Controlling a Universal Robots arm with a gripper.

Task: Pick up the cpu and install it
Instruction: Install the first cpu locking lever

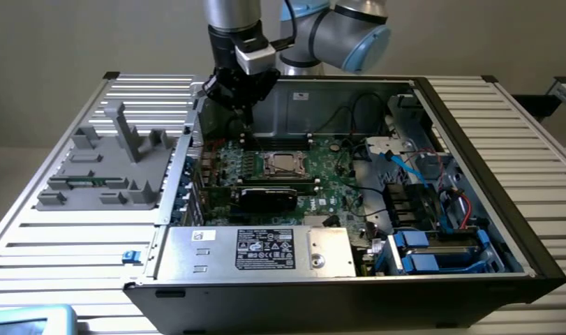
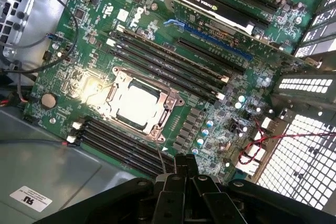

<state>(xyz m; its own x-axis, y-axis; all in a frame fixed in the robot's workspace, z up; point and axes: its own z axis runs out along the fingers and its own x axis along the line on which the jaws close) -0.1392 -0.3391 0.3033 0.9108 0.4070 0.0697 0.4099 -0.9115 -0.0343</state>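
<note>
Jaws closed tight, holding nothing, above motherboard (image 2: 94, 40), cpu (image 2: 137, 104) seated in socket (image 2: 174, 99), NVIDIA lettering on graphics card (image 2: 220, 9).

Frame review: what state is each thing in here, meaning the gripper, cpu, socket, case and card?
gripper: fingers shut, holding nothing, over the motherboard.
cpu: lying flat in the socket, metal top up.
socket: metal frame around the cpu; whether it is latched cannot be told.
computer case: side open, inside exposed.
graphics card: seated in its slot.
</note>
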